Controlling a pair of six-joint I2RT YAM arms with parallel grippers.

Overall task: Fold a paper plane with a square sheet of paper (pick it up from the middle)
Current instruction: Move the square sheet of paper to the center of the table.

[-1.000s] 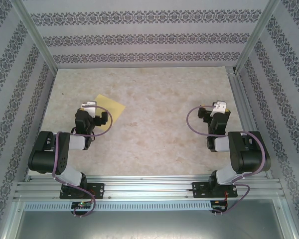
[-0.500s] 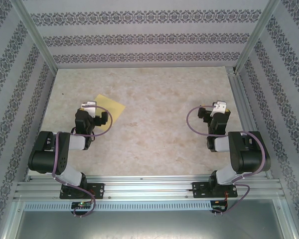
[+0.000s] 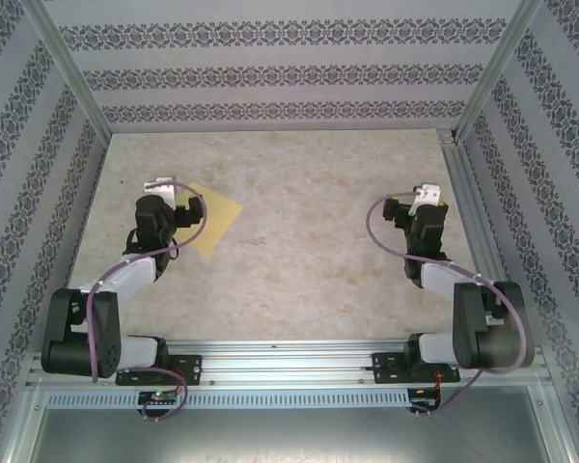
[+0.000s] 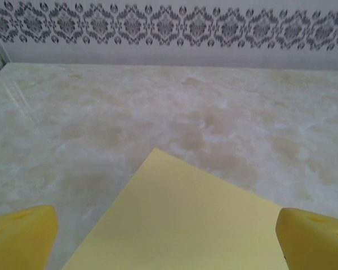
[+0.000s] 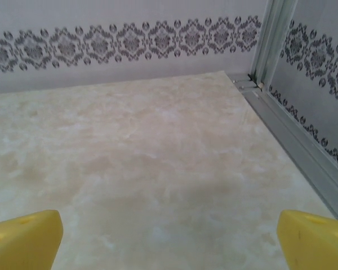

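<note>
The square sheet of paper lies flat on the left of the surface. The left gripper hangs at its left edge, wide open and holding nothing. The right gripper is open and empty too, near the metal rail, with bare surface between them.
</note>
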